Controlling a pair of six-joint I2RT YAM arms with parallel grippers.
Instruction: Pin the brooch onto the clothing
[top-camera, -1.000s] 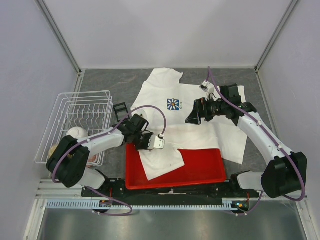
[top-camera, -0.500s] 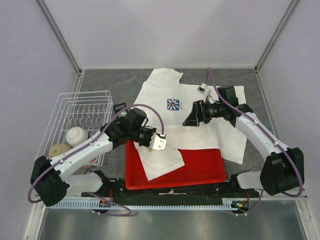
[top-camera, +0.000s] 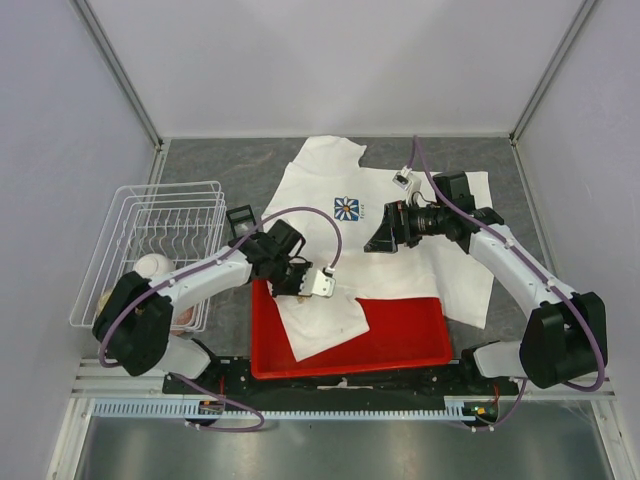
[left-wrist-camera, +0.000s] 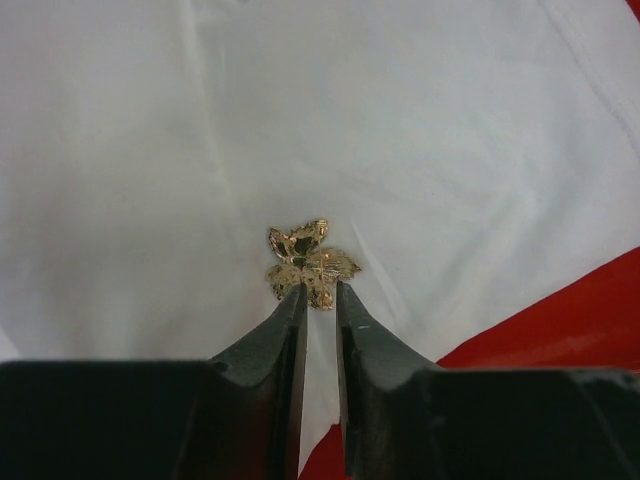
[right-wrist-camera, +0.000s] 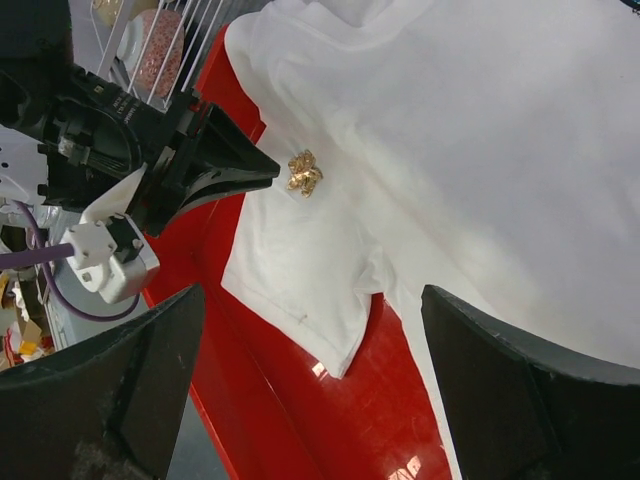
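Gold-yellow brooch (left-wrist-camera: 310, 262) at the black fingertips (left-wrist-camera: 285, 330); plain white T-shirt (left-wrist-camera: 400, 120) beyond them, red tray (left-wrist-camera: 580, 320) to their right.

The clothing (top-camera: 312, 185) is lying spread from the tabletop's far edge, one sleeve draping into a red tray (top-camera: 410, 345) at the near edge. The left gripper (top-camera: 296, 281) is reaching over the tray's far left corner. The right gripper (top-camera: 383, 236) is hanging beside the daisy print (top-camera: 347, 209). A wire rack (top-camera: 150, 215) is sitting along the left edge.

Brooch (left-wrist-camera: 312, 262): small gold flower-shaped ornament, on sleeve of T-shirt (top-camera: 330, 180). T-shirt white, spread flat, daisy print (top-camera: 347, 209) up, sleeve over red tray (top-camera: 420, 345).
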